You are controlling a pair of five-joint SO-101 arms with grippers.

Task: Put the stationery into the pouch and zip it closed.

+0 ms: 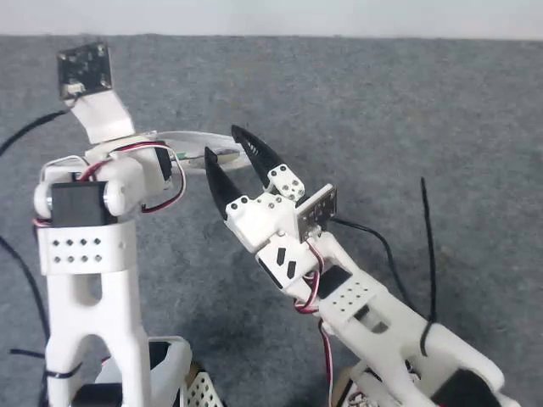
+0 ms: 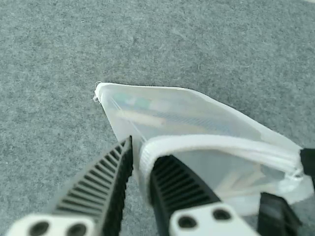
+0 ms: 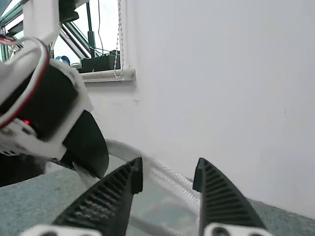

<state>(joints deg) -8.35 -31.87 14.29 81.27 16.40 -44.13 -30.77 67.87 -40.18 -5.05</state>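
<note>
A translucent white pouch (image 2: 197,123) with a white zipper band (image 2: 221,145) is held up above grey carpet, and stationery shows faintly through its side. My left gripper (image 2: 145,152) is shut on the pouch's edge at one end of the zipper. In the high view the pouch (image 1: 193,137) pokes out past the left arm's wrist. My right gripper (image 1: 222,142) stands open at the pouch's other end, one black finger on each side of the zipper edge (image 3: 170,179). Its fingertips (image 2: 275,214) also show in the left wrist view. I cannot tell how far the zipper is drawn.
Grey carpet (image 1: 382,110) covers the table, with bare room to the far side and right. Black cables (image 1: 428,246) trail beside the right arm. The left arm's white body (image 1: 85,246) stands at the near left. A white wall (image 3: 221,73) rises behind.
</note>
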